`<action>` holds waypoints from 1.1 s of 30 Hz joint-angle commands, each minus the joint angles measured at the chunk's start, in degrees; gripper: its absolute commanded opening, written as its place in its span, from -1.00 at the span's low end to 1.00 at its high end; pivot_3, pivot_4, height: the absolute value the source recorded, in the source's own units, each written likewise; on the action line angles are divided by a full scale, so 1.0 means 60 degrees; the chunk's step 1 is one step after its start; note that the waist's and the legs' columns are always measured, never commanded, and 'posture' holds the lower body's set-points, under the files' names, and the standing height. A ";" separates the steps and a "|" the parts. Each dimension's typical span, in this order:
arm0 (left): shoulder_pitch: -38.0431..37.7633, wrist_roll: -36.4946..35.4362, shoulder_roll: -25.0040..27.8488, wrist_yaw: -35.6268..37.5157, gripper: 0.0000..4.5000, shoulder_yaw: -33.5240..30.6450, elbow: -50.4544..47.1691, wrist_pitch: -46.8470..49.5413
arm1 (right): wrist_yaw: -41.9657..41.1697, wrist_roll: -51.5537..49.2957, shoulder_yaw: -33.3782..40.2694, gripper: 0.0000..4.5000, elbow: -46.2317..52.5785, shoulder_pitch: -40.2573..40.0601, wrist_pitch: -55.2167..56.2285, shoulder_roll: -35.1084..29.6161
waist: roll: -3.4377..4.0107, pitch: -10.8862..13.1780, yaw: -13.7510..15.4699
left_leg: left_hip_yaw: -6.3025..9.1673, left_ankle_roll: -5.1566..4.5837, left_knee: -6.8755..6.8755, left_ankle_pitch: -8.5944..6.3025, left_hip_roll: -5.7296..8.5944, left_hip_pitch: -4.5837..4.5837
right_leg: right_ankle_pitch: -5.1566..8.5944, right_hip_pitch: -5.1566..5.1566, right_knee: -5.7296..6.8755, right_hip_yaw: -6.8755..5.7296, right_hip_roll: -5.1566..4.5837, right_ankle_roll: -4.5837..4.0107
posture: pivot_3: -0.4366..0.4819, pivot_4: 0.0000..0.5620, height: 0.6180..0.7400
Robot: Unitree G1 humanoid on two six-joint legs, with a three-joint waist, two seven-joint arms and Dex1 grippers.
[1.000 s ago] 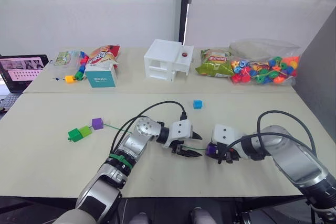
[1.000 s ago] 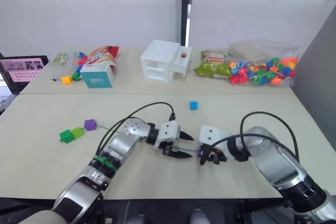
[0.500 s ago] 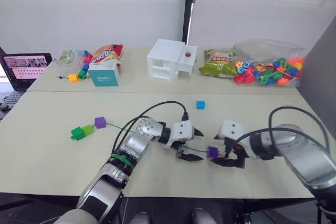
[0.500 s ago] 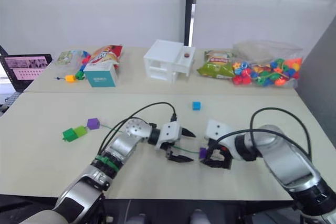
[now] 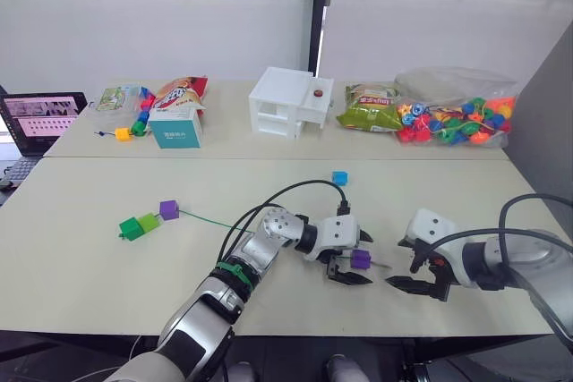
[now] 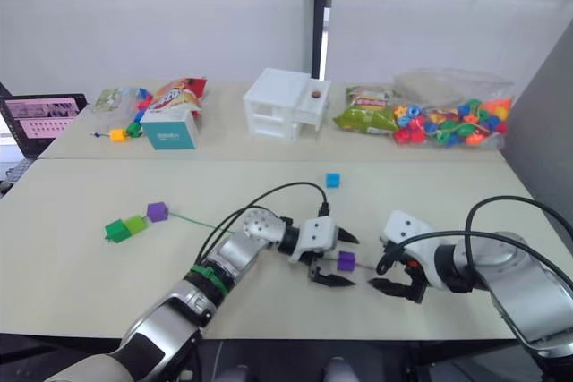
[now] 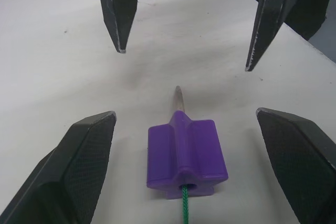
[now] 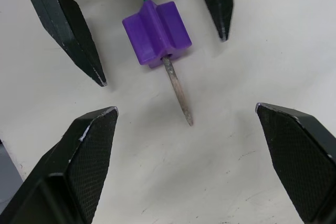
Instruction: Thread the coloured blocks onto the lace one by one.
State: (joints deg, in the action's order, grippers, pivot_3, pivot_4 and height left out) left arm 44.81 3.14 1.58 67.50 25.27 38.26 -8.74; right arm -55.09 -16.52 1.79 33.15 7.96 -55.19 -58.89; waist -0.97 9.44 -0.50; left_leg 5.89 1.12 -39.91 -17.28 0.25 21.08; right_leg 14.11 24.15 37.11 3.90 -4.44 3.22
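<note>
One purple cube (image 7: 187,153) lies on the desk (image 5: 107,275) between two open, empty hands, left hand (image 5: 350,257) and right hand (image 5: 419,268), the lace (image 5: 215,220) tip (image 8: 177,91) poking through. Light, hard plastic, likely slippery; pinch the stiff tip, since the cord is limp.

Purple cube (image 7: 187,152) threaded on a green lace (image 5: 215,219) with a brownish tip (image 8: 177,92), lying on the off-white table (image 5: 81,212); black-fingered left gripper (image 5: 349,257) and right gripper (image 5: 414,275), each with a white housing, flank that cube. Toward the far end of the lace from the cube: second purple cube (image 5: 168,210), light green wedge (image 5: 149,221), dark green cube (image 5: 131,229). Beyond the threaded cube: blue cube (image 5: 339,178), white box (image 5: 288,103), and a clear bag of red, blue, orange and green beads (image 5: 452,119).
</note>
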 commanded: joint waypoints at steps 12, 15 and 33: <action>0.0313 0.0313 0.0167 -0.0069 -0.38 0.0172 0.0051 -0.0586 | 0.0451 0.0590 -0.1359 1.00 -0.0813 0.0542 0.1506 0.0338 | 0.0000 0.0000 -0.0029 | 0.0001 0.0001 0.0001 0.0000 -0.0001 -0.0001 | 0.0000 0.0002 -0.0001 0.0000 0.0001 0.0000 | -0.05 -0.47 1.00; 0.0303 0.0374 0.0192 -0.0142 -0.38 0.0205 0.0049 -0.0667 | 0.0409 0.0693 -0.1777 0.89 -0.1066 0.0723 0.1686 0.0474 | 0.0000 0.0000 -0.0030 | 0.0001 0.0001 0.0001 0.0000 -0.0001 -0.0002 | 0.0000 0.0001 -0.0001 0.0000 0.0001 0.0000 | -0.05 -0.47 1.00; 0.0516 0.0114 0.1489 0.0079 -0.38 -0.0463 -0.0006 -0.1150 | 0.0306 0.0883 -0.2074 -1.00 -0.1889 0.0901 0.2055 0.0863 | -0.0004 -0.0002 -0.0101 | -0.0001 0.0006 -0.0006 0.0005 -0.0007 -0.0022 | 0.0000 -0.0020 -0.0002 0.0000 0.0006 0.0000 | -0.05 -0.47 1.00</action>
State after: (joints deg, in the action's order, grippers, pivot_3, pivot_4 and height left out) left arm 46.60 5.03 8.96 67.49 24.84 39.38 -14.65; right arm -53.95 -12.54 -10.27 23.34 13.04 -43.11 -53.69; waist -0.99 9.42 -1.10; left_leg 5.88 1.16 -39.94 -17.25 0.19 20.91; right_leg 14.11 24.04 37.11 3.90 -4.39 3.22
